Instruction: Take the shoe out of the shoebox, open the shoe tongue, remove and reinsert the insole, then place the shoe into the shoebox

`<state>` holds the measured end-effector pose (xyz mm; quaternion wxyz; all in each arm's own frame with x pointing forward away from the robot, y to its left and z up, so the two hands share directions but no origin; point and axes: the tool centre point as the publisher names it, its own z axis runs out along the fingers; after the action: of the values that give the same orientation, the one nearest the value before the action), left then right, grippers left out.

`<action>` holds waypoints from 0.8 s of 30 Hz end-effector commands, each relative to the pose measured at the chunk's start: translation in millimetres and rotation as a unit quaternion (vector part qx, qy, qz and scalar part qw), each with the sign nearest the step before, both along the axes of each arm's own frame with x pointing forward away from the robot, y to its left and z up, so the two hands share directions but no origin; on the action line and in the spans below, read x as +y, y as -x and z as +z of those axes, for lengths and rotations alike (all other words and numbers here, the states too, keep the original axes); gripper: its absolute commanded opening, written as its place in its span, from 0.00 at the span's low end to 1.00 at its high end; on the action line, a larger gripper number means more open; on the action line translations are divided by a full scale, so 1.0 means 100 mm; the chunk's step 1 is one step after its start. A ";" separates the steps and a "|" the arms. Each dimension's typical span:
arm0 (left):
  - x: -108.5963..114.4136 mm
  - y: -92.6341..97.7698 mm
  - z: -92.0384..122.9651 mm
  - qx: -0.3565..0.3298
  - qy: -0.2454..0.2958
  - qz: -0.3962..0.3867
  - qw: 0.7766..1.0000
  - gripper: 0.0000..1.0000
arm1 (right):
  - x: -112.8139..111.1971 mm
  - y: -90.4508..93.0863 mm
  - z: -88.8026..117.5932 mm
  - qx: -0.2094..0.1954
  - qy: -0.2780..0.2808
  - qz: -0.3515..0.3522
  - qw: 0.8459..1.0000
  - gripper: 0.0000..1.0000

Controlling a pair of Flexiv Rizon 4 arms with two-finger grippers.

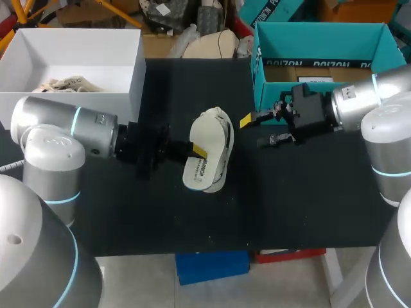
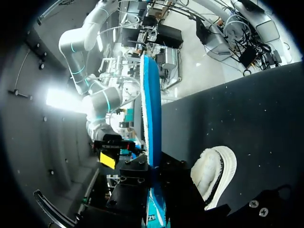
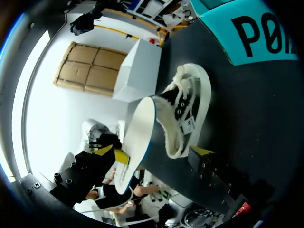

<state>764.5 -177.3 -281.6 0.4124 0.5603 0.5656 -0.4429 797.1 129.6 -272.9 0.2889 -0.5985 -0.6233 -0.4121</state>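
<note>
Stage reached: insole removal appears done; reinsertion not yet made.
Shoe: the white low-top shoe with black side markings and fleecy lining stands out of its box on its sole, near the middle of the table.
Insole: the cream foam insole with blue underside is out of the shoe, held up above it.
Left gripper: the left gripper is closed on the insole near its heel end, one finger on each face; the left wrist view shows the blue edge rising from between the fingers.
Right gripper: the right gripper hangs between shoe and shoebox, fingers spread wide, nothing in them.
Tongue: whether it is folded open cannot be told.
Shoebox: the teal cardboard shoebox sits open at the rear right, well apart from the shoe; no shoe in it.
Judged done: shoe taken out, insole drawn.
Judged outstanding: insole back into the shoe, shoe back into the shoebox.
Surface: a matte black table top, flat, with fine pale specks.
Other items: a white open-topped box at the rear left holds crumpled paper.
Room to work: bare black top lies nearer than the shoe and around it; the right arm stands between shoe and shoebox.
</note>
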 end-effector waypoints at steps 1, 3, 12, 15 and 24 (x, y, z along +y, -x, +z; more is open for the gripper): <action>0.00 0.00 0.01 0.000 -0.004 0.000 1.000 0.00 | 0.01 0.00 0.00 0.000 0.001 -0.001 1.000 1.00; 0.02 0.05 0.03 0.021 0.005 -0.010 1.000 0.00 | 0.01 0.00 0.00 0.000 0.001 -0.001 1.000 1.00; 0.11 0.35 0.13 0.194 0.041 -0.065 0.978 0.00 | -0.17 0.24 0.08 -0.066 0.079 -0.009 0.995 1.00; 0.10 0.44 0.15 0.218 0.033 -0.079 0.972 0.00 | -0.22 0.36 0.10 -0.087 0.087 -0.008 0.992 1.00; 0.11 0.66 0.12 0.244 -0.025 -0.093 0.965 0.00 | -0.36 0.67 0.18 -0.109 0.107 -0.014 0.988 1.00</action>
<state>699.7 -166.8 -273.8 0.2135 0.4868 0.5982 -0.5996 748.4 105.3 -263.3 0.1574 -0.5805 -0.6876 -0.4069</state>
